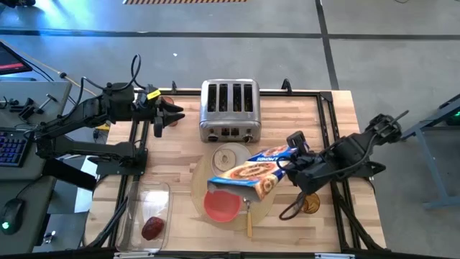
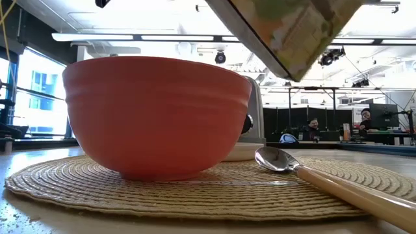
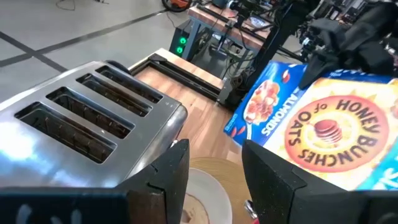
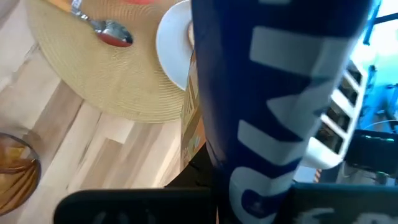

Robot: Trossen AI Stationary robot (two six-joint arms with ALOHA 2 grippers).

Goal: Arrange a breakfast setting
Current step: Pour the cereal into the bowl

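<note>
A round tan placemat (image 1: 231, 188) lies on the wooden table. On it sit a red bowl (image 1: 221, 205), a wooden-handled spoon (image 1: 249, 217) beside the bowl, and a small white plate (image 1: 230, 155) carrying a round toast slice (image 1: 231, 153). My right gripper (image 1: 296, 162) is shut on a cereal box (image 1: 251, 173), which is tilted with its lower end over the bowl. The dark red fruit (image 1: 152, 227) lies in a clear tub (image 1: 147, 208). My left gripper (image 3: 214, 180) hangs open and empty by the toaster's left side. My right gripper holds the cereal box at its raised end (image 1: 287, 155), the end away from the bowl, coming from the table's right. The box's blue narrow side (image 4: 280, 112) fills the wrist view and hides the fingers. The box is lifted clear and slants down toward the red bowl.
A silver four-slot toaster (image 1: 229, 109) stands at the far middle of the table. An amber glass dish (image 1: 310, 205) sits right of the placemat, under my right arm. The clear tub stands at the near left. People sit in the room behind the table.
</note>
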